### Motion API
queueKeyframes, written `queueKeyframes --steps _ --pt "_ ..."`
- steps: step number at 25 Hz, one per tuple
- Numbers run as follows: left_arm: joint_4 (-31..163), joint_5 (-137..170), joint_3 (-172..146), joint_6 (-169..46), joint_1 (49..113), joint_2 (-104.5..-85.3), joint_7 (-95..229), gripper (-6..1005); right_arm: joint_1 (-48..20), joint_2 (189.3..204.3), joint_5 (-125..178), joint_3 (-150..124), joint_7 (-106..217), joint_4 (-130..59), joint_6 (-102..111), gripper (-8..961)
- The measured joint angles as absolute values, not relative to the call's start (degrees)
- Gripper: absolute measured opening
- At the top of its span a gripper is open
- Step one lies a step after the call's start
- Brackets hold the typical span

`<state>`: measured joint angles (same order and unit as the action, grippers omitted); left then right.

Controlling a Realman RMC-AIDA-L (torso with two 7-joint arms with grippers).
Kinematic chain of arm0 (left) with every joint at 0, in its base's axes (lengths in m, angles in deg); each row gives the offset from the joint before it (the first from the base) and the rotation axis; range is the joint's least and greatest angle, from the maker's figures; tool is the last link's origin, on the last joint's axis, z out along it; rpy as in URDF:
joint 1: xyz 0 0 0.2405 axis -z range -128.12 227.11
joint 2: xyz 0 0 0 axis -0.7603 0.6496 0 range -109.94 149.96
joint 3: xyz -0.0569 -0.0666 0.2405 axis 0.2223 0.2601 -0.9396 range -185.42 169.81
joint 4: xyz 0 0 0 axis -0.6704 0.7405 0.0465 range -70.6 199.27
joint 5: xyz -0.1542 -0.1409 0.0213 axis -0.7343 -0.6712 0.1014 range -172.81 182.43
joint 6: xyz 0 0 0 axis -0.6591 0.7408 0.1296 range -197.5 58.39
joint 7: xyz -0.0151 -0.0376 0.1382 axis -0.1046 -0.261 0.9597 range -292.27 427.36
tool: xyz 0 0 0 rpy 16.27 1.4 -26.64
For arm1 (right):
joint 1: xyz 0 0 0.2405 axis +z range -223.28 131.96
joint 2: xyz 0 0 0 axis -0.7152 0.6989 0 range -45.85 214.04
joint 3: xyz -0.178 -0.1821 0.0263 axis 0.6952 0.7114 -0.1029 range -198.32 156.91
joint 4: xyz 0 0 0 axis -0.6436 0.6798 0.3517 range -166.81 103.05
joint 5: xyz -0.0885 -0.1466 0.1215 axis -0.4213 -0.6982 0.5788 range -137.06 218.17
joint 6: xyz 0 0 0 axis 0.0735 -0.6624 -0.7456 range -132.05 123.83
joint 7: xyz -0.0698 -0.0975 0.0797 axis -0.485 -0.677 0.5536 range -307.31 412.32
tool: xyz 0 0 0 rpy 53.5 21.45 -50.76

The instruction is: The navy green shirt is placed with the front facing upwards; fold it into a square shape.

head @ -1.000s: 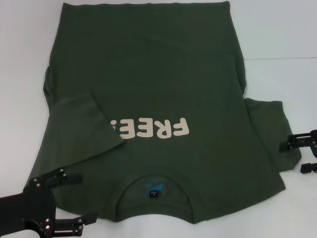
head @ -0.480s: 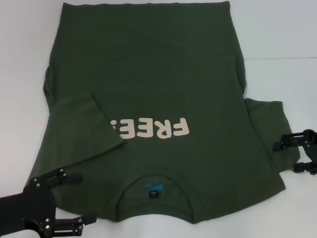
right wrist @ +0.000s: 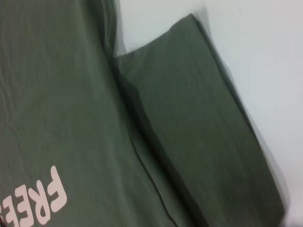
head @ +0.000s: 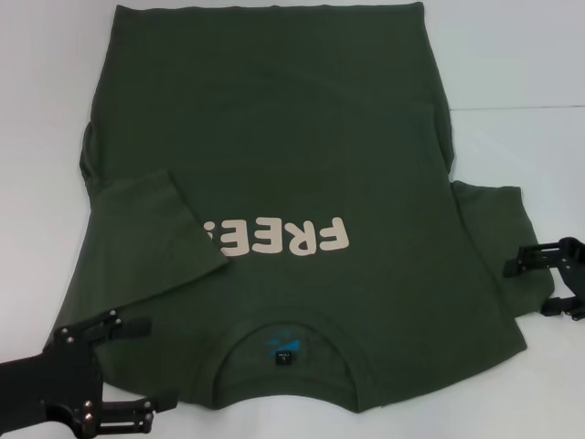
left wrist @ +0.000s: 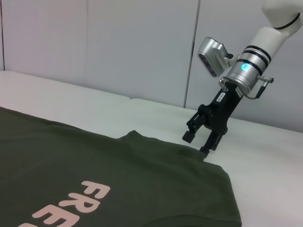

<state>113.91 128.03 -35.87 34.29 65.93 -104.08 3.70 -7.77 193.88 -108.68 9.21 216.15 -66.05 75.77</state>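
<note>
The navy green shirt (head: 292, 155) lies flat and front-up on the white table, its cream "FREE!" lettering (head: 283, 238) and collar (head: 288, 325) towards me. The sleeve on my left (head: 151, 238) is folded in over the chest and covers part of the lettering. The other sleeve (head: 494, 229) lies spread out flat. My right gripper (head: 535, 285) hovers open at that sleeve's outer edge. In the left wrist view the right gripper (left wrist: 198, 144) has one fingertip touching the sleeve edge. My left gripper (head: 151, 364) stands open beside the shoulder near the collar, holding nothing.
The white table (head: 521, 55) shows bare surface to the right of the shirt and along the near edge. A seam line crosses the table at the right. A pale wall stands behind the table in the left wrist view.
My right gripper has shifted a little inwards over the spread sleeve's edge. The left gripper and the shirt have stayed put.
</note>
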Motion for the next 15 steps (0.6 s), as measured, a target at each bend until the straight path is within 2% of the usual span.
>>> queueKeyframes --steps 7,15 --pt "113.90 128.03 -36.30 34.18 66.05 -104.17 3.64 961 -7.45 194.51 -107.46 9.30 216.07 -65.73 73.82 914" --pt "113.81 128.03 -36.37 34.15 66.36 -104.17 3.58 960 -7.64 194.55 -106.80 9.60 216.06 -65.20 73.33 912"
